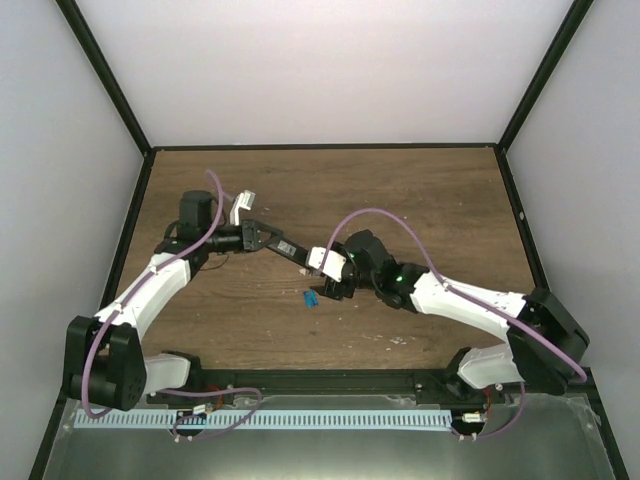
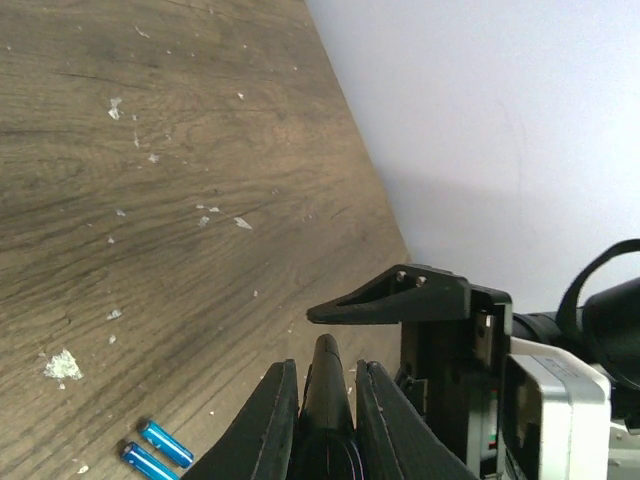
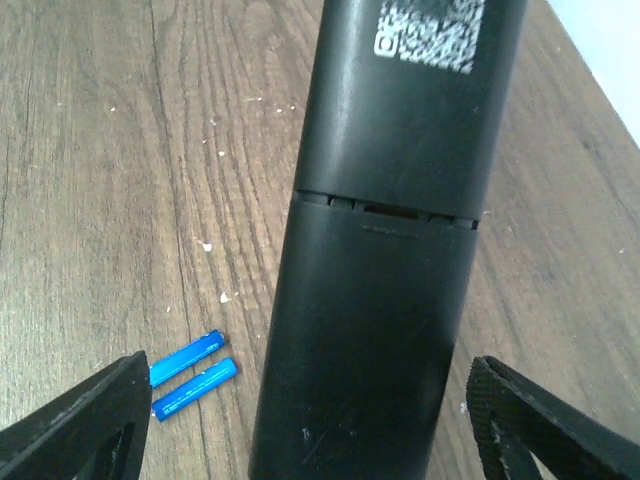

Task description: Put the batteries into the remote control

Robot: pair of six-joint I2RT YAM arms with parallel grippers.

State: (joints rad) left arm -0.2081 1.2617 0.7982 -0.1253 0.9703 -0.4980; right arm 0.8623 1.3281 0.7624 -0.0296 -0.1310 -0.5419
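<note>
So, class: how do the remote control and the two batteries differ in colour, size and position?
The remote control is black; the batteries are bright blue. The remote control is a long bar; the batteries are far shorter. The remote control is gripped by the left gripper; the batteries lie loose, side by side, on the table. Both are slim, elongated shapes.

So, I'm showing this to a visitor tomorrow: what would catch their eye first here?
The black remote control, clamped at mid-table in the left arm's jaws, fills the right wrist view. The right arm's jaws stand wide open either side of it, and two bright blue batteries lie side by side on the table just beside.
</note>
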